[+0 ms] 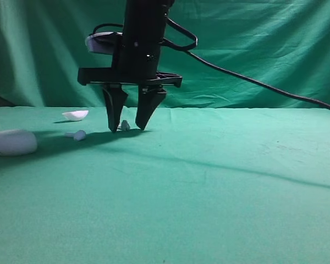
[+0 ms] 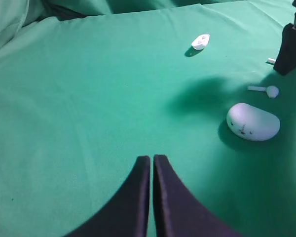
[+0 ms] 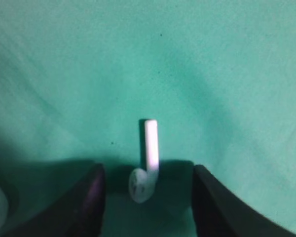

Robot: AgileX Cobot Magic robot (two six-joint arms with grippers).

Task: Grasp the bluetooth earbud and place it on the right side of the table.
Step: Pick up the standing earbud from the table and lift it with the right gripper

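Observation:
The bluetooth earbud [image 1: 124,125] lies on the green table [image 1: 220,192], left of centre. It is tiny and white, with a short stem and dark specks on its head [image 3: 140,185]. My right gripper [image 1: 127,128] stands straight down over it, open, one fingertip on each side and neither touching it. In the right wrist view the earbud [image 3: 148,148] sits in the gap between the dark fingers [image 3: 89,197], stem pointing away. In the left wrist view my left gripper [image 2: 152,159] is shut on nothing, hovering over bare cloth well away from the earbud.
A second white earbud with a round head [image 1: 77,135] lies just left of the right gripper. A large white oval case [image 1: 12,142] sits at the far left, and a white shell-like piece [image 1: 76,115] lies behind them. A black cable [image 1: 253,81] trails rightwards.

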